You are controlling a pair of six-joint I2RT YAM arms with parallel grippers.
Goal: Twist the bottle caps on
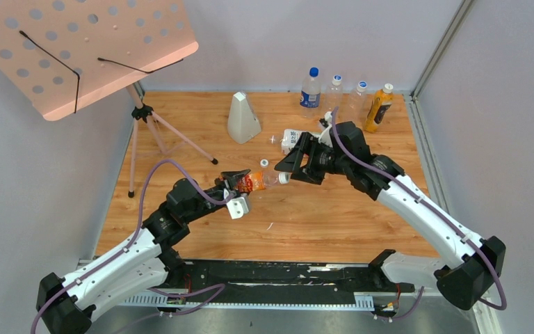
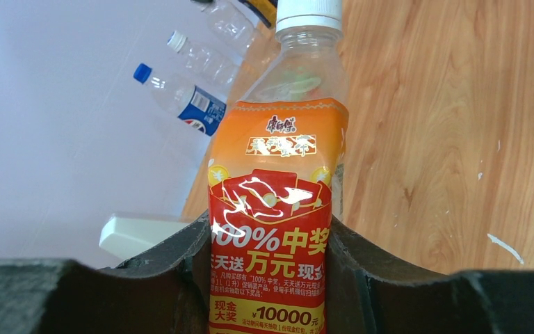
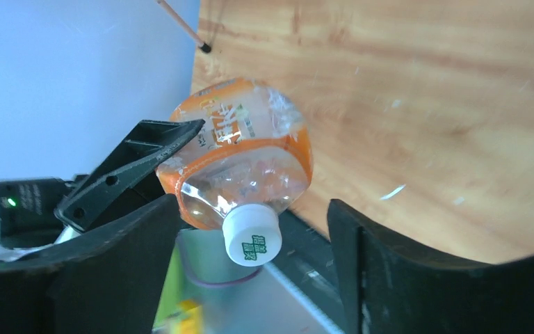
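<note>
White-shelled arms (image 1: 417, 209) with black joints, looping purple cables (image 1: 165, 162), matte black end effector fingers (image 3: 111, 278).

The left arm (image 1: 128, 247) reaches forward and inward, and the left gripper (image 1: 240, 184) is clamped on the labelled body of the small bottle (image 1: 257, 181). The right arm (image 1: 417, 209) stretches in from the opposite side. The right gripper (image 3: 254, 202) is spread wide, with its jaws flanking the bottle's capped end.

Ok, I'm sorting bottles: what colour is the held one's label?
Label: orange and red; left wrist view.
</note>
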